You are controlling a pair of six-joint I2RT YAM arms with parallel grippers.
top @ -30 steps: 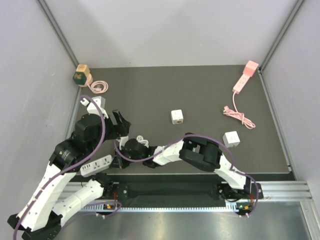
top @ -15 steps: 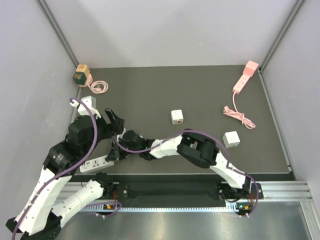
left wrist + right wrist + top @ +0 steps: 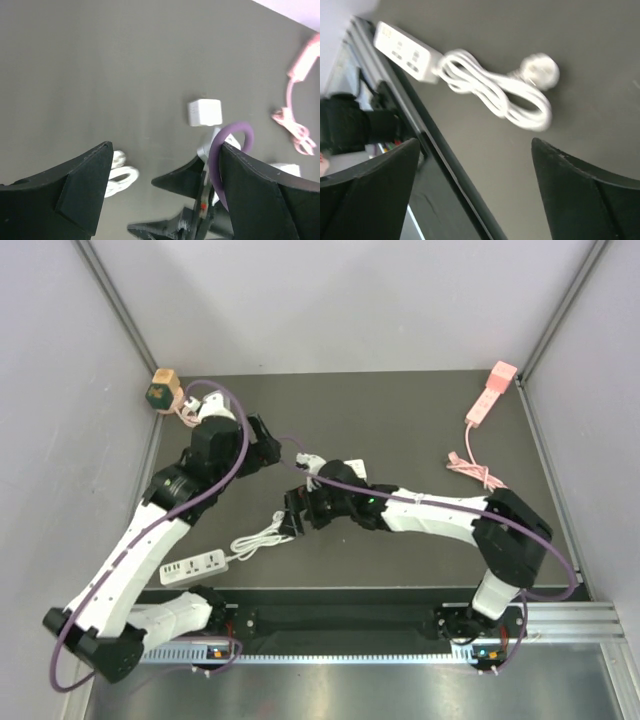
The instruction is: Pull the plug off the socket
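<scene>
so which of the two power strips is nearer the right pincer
The white power strip at the near left edge; its coiled cord lies just by the right pincer. The pink power strip sits in the far right corner.

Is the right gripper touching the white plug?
Apart. Right wrist view shows the white plug lying well clear of the right gripper, jaws open.

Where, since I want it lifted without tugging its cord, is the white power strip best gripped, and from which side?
Grip the white power strip across its narrow width near mid-length, coming down from above. It lies flat, sockets up, long and slim, so its long sides give parallel faces. Its cord leaves the right end, so that end is probably best avoided.
</scene>
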